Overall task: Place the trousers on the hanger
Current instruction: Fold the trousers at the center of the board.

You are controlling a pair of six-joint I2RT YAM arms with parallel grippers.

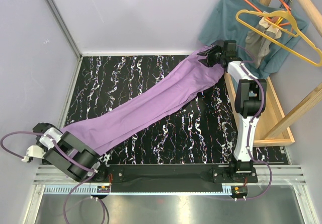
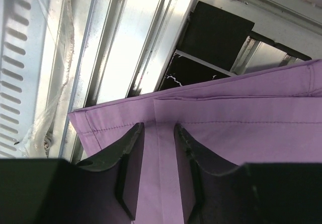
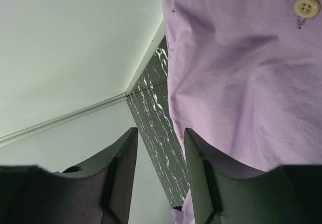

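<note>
You are looking down at black table (image 1: 151,151), white marbled veins running all across it. Lilac trousers (image 1: 151,105) are lying directly on it, stretching diagonally from near left corner toward far right corner. Hem end is lying flat at near left, one corner hanging past table edge over metal rails (image 2: 115,38). Wooden frame (image 1: 282,133) is standing along right side; you cannot tell whether it is resting on table or beside it.
</note>
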